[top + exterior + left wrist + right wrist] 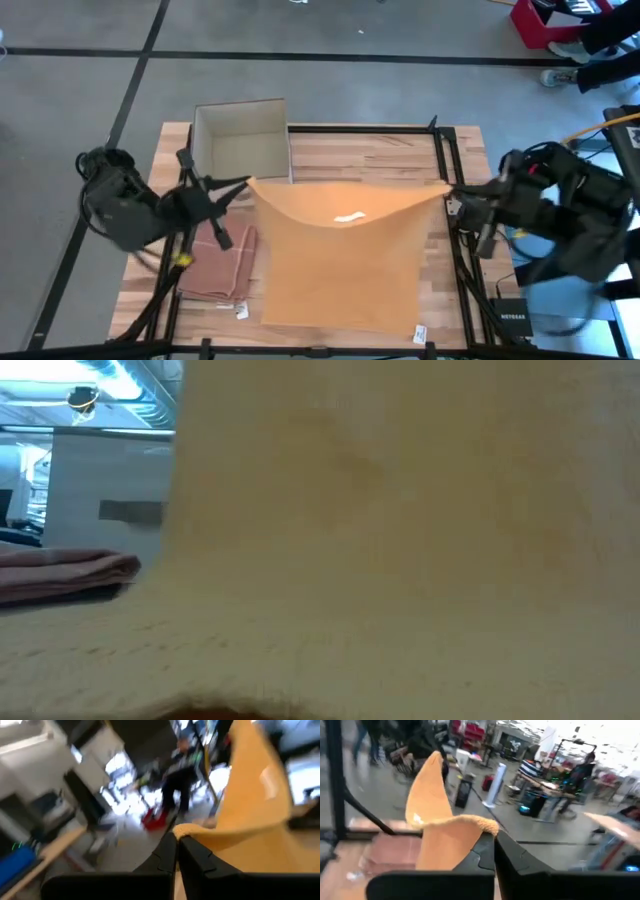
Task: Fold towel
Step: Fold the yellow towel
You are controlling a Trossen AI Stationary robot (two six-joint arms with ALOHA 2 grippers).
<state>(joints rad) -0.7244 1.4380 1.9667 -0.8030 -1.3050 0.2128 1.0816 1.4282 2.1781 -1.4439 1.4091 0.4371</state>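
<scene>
So, 1 table (330, 145), 1 box (241, 140) at its far edge, left of ctr. 1 orange towel (340, 260) mid-table, far edge lifted & stretched betw both arms; near part flat. 1 pink cloth (218, 262) folded, just left of it. Left gripper (243, 184) pinches towel's far-left corner; right gripper (452, 195) pinches far-right corner, both reaching inward from the sides.
</scene>
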